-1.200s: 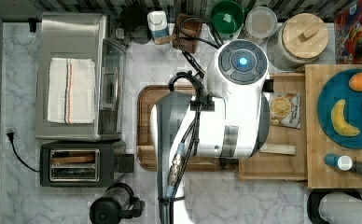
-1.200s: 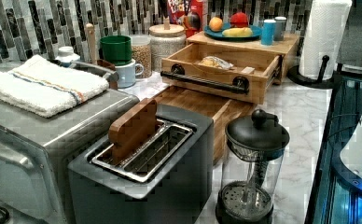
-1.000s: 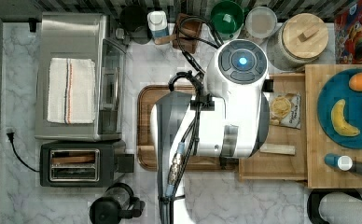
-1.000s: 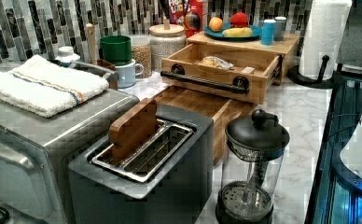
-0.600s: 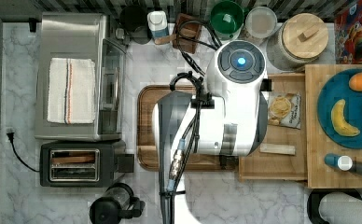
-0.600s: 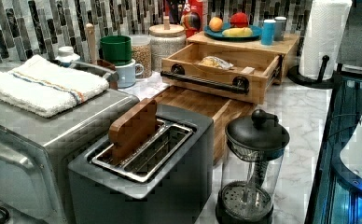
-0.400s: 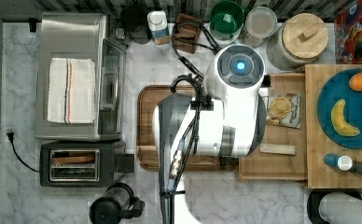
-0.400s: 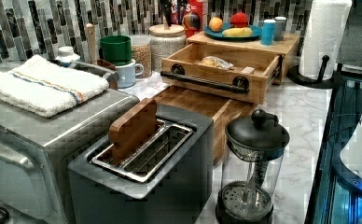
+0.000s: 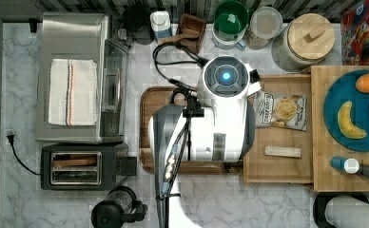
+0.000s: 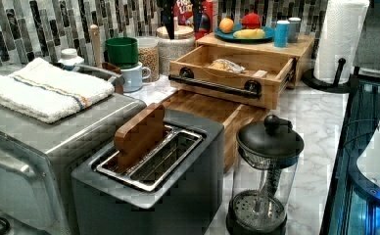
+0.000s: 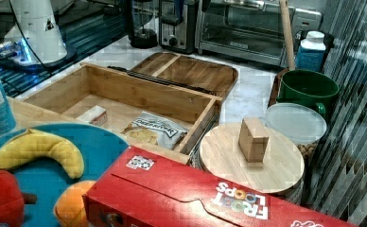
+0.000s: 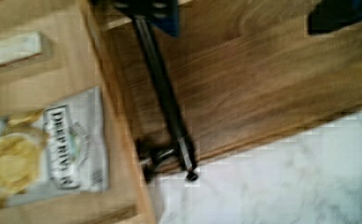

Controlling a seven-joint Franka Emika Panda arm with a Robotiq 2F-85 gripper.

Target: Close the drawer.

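- Top view: Panda arm (image 9: 220, 128) hangs over the dark wooden tray (image 9: 150, 102) & the near end of the drawer (image 9: 277, 164). Drawer pulled out to the top view's left from the wooden stand (image 9: 321, 180), holding a chip bag (image 9: 281, 110) & a pale block (image 9: 282, 151).
- Left view: drawer open, black bar handle (image 10: 215, 84) across its front, above the tray; toaster (image 10: 149, 191) & French press (image 10: 264, 176) up close.
- Right view: drawer on the marble table (image 11: 250, 97), beside a wood-lidded jar (image 11: 252, 158).
- Wrist view: pincer (image 12: 244, 14) dark tips apart, one at the handle, other over the tray; grip can't tell.
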